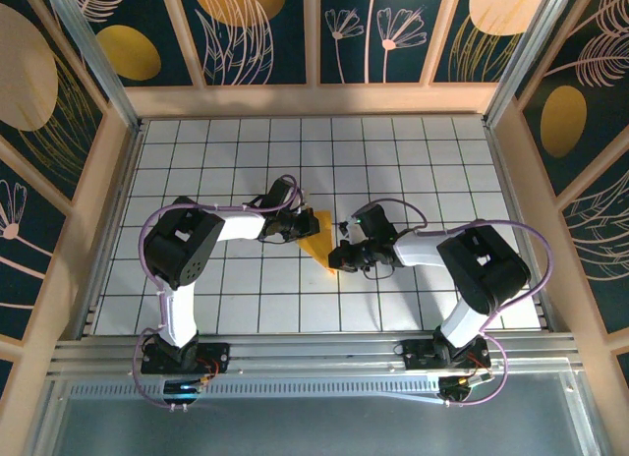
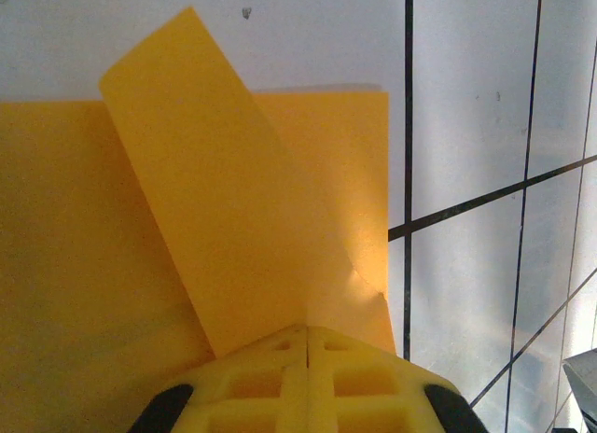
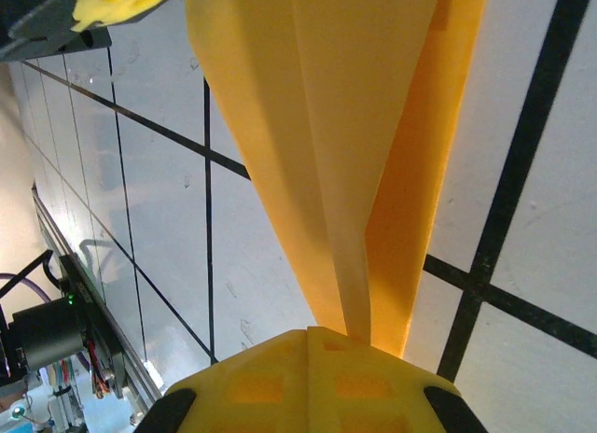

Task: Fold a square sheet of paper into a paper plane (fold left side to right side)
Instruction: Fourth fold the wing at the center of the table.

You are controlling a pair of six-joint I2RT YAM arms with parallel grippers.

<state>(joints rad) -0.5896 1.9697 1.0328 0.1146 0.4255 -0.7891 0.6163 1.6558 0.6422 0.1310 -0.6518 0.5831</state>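
folded paper (image 1: 319, 243) on tiled table (image 1: 393, 161)

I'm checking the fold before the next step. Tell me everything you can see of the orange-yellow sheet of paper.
The sheet of paper is thin, plain, matte orange-yellow, already folded into a narrow triangle lying on the white tiled table between the arms. One flap is folded diagonally over a flat layer and lifts slightly. The left gripper, fingers shut, pinches its wider end. The right gripper, fingers shut, pinches the pointed end, where the layers taper along a crease.
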